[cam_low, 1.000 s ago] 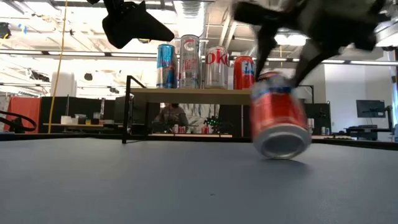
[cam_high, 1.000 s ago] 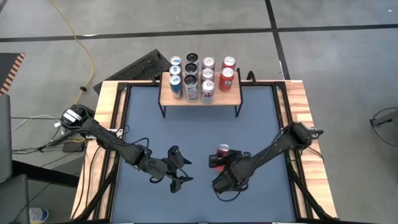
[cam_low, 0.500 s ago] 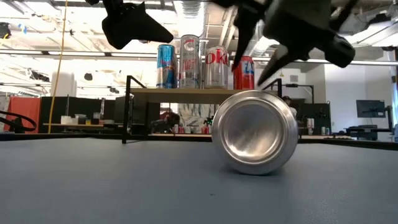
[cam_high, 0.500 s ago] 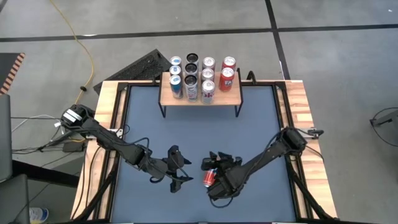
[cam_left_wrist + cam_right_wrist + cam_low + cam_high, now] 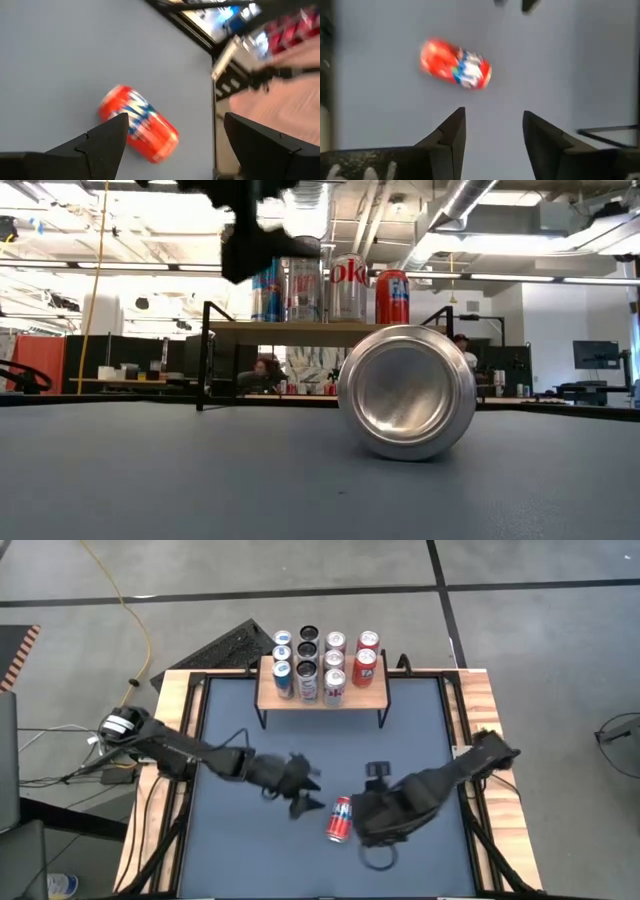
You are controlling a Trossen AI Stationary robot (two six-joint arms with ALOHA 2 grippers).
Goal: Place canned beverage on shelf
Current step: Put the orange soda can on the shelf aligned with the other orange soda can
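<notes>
High view, left to right: the left gripper (image 5: 305,796) hangs over the middle of the tabletop (image 5: 400,730), fingers spread wide and empty, just beside the can (image 5: 340,819), which suggests it is lining up to take it. The can, red with blue and white print, lies on its side on the dark mat, free of both arms. From the low view its silver end (image 5: 407,392) faces the camera, so it would likely roll if nudged and must be stood up or gripped across its body. The right gripper (image 5: 492,131) sits just right of the can, fingers apart with nothing between them; the right wrist view shows the can (image 5: 455,64) lying clear beyond the fingertips. At the far edge the shelf (image 5: 370,697) carries three rows of upright cans (image 5: 308,660) packed toward its left and middle, leaving bare wood at the front right, the likely spot for this one.
</notes>
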